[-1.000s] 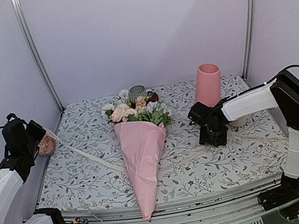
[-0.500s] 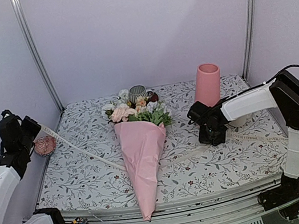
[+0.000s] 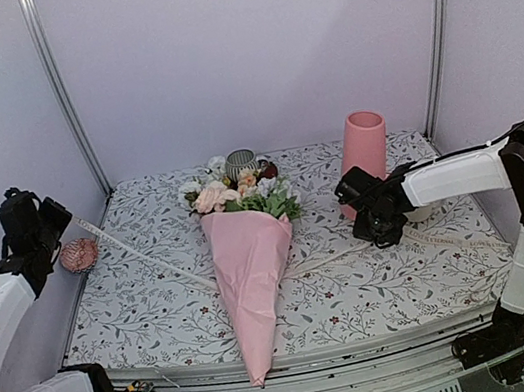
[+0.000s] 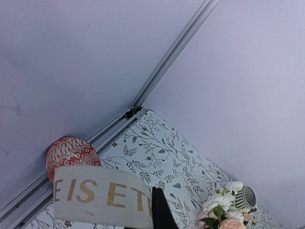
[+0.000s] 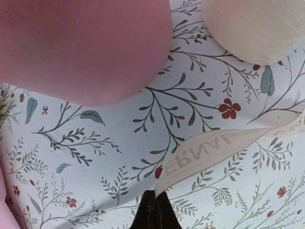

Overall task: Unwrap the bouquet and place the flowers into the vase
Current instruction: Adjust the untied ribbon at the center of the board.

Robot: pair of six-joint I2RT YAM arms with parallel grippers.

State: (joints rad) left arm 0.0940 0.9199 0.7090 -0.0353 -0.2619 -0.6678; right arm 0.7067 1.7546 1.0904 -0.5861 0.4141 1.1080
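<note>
The bouquet (image 3: 248, 259) lies in its pale pink paper cone mid-table, with the flowers (image 3: 239, 195) at its far end. The pink vase (image 3: 364, 145) stands upright at the back right. A cream ribbon (image 3: 147, 262) with gold lettering stretches from under the cone to my left gripper (image 3: 55, 220), raised at the table's left edge and shut on it. The left wrist view shows that ribbon (image 4: 95, 195) against my dark finger (image 4: 161, 212). My right gripper (image 3: 382, 231), low in front of the vase, is shut on the ribbon's other end (image 5: 214, 155), pinched at my gripper's tips (image 5: 155, 202).
A red patterned cup (image 3: 79, 254) sits at the left table edge below my left gripper. A striped grey cup (image 3: 241, 161) stands behind the flowers. A cream mug (image 5: 257, 28) is next to the vase base (image 5: 86, 47). Loose ribbon trails right (image 3: 463, 240). Walls enclose three sides.
My right gripper shut on the ribbon and rose a little. My left gripper drew its ribbon end further back and left, pulling it taut.
</note>
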